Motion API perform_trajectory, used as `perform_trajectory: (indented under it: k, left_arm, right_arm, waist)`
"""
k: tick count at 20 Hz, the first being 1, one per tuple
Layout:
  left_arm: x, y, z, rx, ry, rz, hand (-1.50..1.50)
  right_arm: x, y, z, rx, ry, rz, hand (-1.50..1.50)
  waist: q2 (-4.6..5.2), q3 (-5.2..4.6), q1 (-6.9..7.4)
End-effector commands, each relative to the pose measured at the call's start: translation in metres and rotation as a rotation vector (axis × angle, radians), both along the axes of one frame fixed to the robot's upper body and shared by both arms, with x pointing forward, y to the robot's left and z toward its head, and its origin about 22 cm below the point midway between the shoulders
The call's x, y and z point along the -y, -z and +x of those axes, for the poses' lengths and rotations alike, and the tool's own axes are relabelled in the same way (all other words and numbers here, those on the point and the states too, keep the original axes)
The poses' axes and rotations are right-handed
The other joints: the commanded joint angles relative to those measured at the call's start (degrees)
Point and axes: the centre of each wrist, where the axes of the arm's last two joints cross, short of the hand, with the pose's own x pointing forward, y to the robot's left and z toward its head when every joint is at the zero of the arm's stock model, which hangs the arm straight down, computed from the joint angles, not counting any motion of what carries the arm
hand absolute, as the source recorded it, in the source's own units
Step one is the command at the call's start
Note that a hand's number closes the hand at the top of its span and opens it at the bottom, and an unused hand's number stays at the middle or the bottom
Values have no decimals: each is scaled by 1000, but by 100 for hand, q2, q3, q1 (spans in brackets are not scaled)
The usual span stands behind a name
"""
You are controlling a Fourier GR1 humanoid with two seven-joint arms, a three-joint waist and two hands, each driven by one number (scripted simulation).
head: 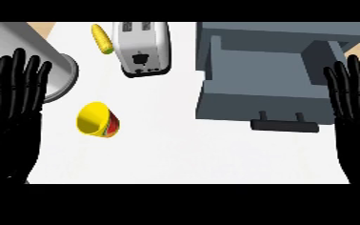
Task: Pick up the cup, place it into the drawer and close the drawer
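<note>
A yellow cup [97,119] with a red and green band stands upright on the white counter [190,152], left of centre, its mouth facing the view. A grey drawer [264,78] stands pulled out at the upper right, nothing inside it, with a black handle [285,123] on its front. My left hand [20,95] is at the left edge, fingers straight and up, apart from the cup. At the right edge, beside the drawer, my right hand [346,95] is held open too.
A silver toaster [143,47] stands at the top centre with a yellow corn cob [103,38] to its left. A grey round pot or lid [60,71] sits at the upper left, partly behind my left hand.
</note>
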Motion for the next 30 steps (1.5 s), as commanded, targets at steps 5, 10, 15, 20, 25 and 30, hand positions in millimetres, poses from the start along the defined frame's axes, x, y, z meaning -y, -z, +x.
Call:
perform_trajectory:
  k: [5, 10, 15, 20, 25, 30]
  left_arm:
    - [-12, 5, -16, -37, 312, 7, -150]
    - [-35, 30, -33, -234, 387, -208, -150]
    - [-54, 58, -24, -267, 388, -223, -150]
    - [-76, 68, 5, -311, 312, -220, -150]
    - [-93, 113, 8, -349, 216, -146, -150]
    - [-97, 135, -12, -382, 137, -136, -150]
  right_arm:
    - [1, -3, 2, 4, 14, 40, -150]
    - [7, 12, -2, -86, -37, -87, -150]
    - [-1, 21, 34, -100, -52, -76, -150]
    - [4, 15, 11, -82, -56, -83, -150]
    - [17, 6, 24, -70, -49, -87, -150]
    - [23, 14, 19, -81, -41, -80, -150]
  waist:
    - [-139, 160, -188]
    - [-138, 161, -160]
    - [-121, 162, -148]
    - [-128, 163, -212]
    - [-120, 161, -224]
    - [-129, 163, -201]
